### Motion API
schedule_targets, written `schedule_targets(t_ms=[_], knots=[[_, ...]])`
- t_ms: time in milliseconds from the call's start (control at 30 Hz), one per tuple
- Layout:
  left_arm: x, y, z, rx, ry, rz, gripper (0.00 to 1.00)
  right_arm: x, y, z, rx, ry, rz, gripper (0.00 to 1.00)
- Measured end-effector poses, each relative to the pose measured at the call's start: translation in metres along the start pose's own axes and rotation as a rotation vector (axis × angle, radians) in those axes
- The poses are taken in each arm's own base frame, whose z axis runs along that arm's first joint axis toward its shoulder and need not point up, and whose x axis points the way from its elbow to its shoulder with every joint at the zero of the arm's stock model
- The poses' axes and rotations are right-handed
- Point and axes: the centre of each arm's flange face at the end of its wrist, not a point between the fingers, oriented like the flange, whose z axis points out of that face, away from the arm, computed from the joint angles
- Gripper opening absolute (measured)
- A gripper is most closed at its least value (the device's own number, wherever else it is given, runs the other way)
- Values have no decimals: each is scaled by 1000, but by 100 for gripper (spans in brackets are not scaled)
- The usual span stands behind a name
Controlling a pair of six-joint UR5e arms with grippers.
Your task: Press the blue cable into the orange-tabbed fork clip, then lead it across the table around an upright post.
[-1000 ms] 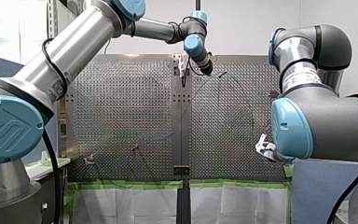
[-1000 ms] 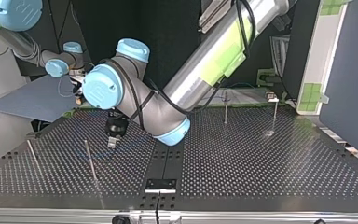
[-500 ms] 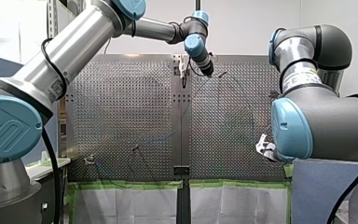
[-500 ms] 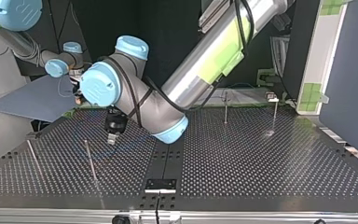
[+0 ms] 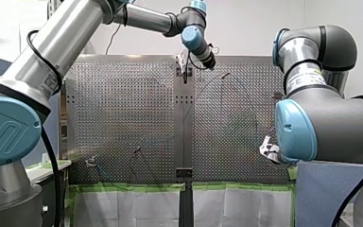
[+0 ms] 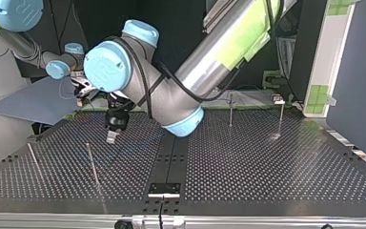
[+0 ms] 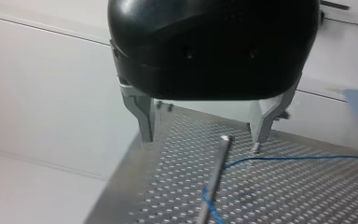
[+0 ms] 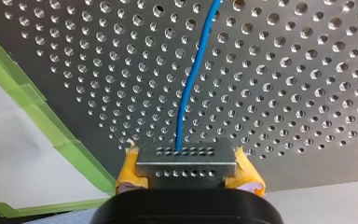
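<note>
On the perforated metal table [image 6: 267, 162], green tape [image 8: 51, 121] lines one edge; white wall [image 5: 255, 23] behind. Thin upright posts stand apart, e.g. two posts [image 6: 230, 109] at the top view's right. My left gripper [image 7: 203, 140], black w/ metal fingers [image 7: 144, 116], is spread wide & empty, the top of one post [image 7: 214, 182] seen between them. The blue cable [image 7: 298, 158] meets that post; around or beside, can't tell. My right gripper [image 8: 186, 161], yellow pads [image 8: 128, 170], clamps the cable near the taped edge. My left arm's elbow [image 6: 171, 105] blocks the table's middle in the top view; the cable barely shows in the front view.
</note>
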Motion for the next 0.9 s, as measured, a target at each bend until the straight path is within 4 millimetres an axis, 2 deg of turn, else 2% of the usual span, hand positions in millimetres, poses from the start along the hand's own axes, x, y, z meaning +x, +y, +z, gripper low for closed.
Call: schedule_targets(t_ms=[200, 900], knots=[[-17, 1, -20, 3, -62, -25, 100, 0, 1, 0, -1, -1, -2, 0], [-64, 25, -79, -45, -261, -48, 100, -1, -2, 0, 1, -4, -8, 0]])
